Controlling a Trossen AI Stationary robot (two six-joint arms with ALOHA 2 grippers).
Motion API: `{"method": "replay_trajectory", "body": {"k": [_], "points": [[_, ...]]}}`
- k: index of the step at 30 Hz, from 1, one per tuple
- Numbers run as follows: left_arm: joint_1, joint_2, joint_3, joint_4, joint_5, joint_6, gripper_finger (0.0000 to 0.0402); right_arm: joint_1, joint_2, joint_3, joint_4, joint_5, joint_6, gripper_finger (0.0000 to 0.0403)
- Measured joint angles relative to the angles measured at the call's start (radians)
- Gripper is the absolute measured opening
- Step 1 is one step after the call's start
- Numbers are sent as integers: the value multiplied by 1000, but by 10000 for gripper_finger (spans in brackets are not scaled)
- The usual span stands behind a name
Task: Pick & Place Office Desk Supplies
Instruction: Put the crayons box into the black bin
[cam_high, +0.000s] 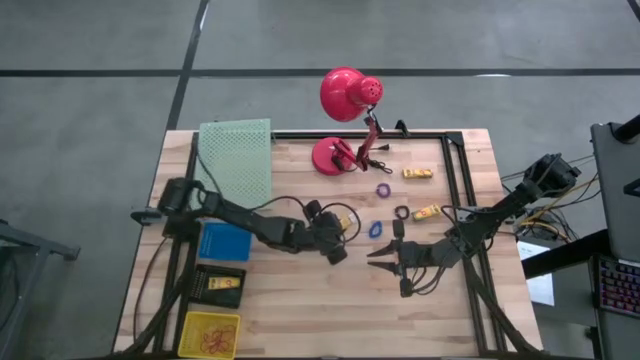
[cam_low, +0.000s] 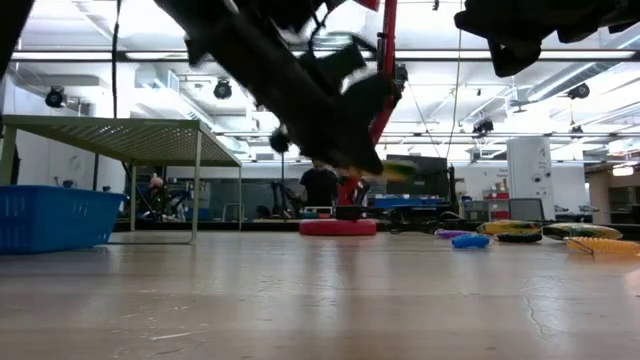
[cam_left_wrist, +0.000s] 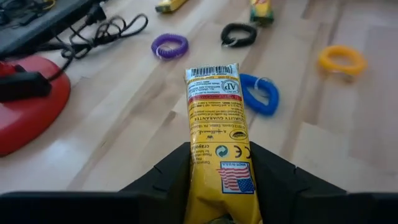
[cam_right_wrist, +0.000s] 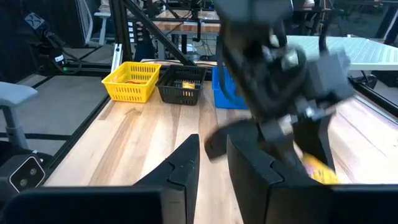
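Note:
My left gripper (cam_high: 340, 228) is shut on a yellow crayon box (cam_left_wrist: 214, 106) and hovers above the table's middle. Beyond the box lie a blue ring (cam_left_wrist: 261, 93), a purple ring (cam_left_wrist: 169, 46), a black ring (cam_left_wrist: 239, 34) and an orange ring (cam_left_wrist: 341, 59), all flat on the wood. Two more yellow boxes (cam_high: 419, 173) (cam_high: 427, 212) lie toward the far right. My right gripper (cam_high: 378, 257) hangs just right of the left one, pointing at it. Its fingers (cam_right_wrist: 186, 163) are a narrow gap apart with nothing between them. My left gripper pinches the yellow box by the long sides of its rear end (cam_left_wrist: 219, 163), one finger on each side. The fingers lie along the box and slant down toward the table's right. The box sticks out past the fingertips, printed face up, lifted clear of the table.
A red desk lamp (cam_high: 345, 110) stands at the far middle, its base (cam_left_wrist: 25, 106) close to the rings. A green mesh tray (cam_high: 237, 160) sits far left. Blue (cam_high: 225, 242), black (cam_high: 220, 285) and yellow (cam_high: 210, 333) baskets line the near left edge.

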Motion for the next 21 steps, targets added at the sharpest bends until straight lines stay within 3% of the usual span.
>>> {"method": "replay_trajectory", "body": {"k": [12, 21], "points": [[-122, -312, 1, -400, 77, -56, 143, 0, 0, 0, -1, 0, 0, 81], [-275, -494, 1, -583, 78, -168, 143, 0, 0, 0, 0, 0, 0, 68]]}}
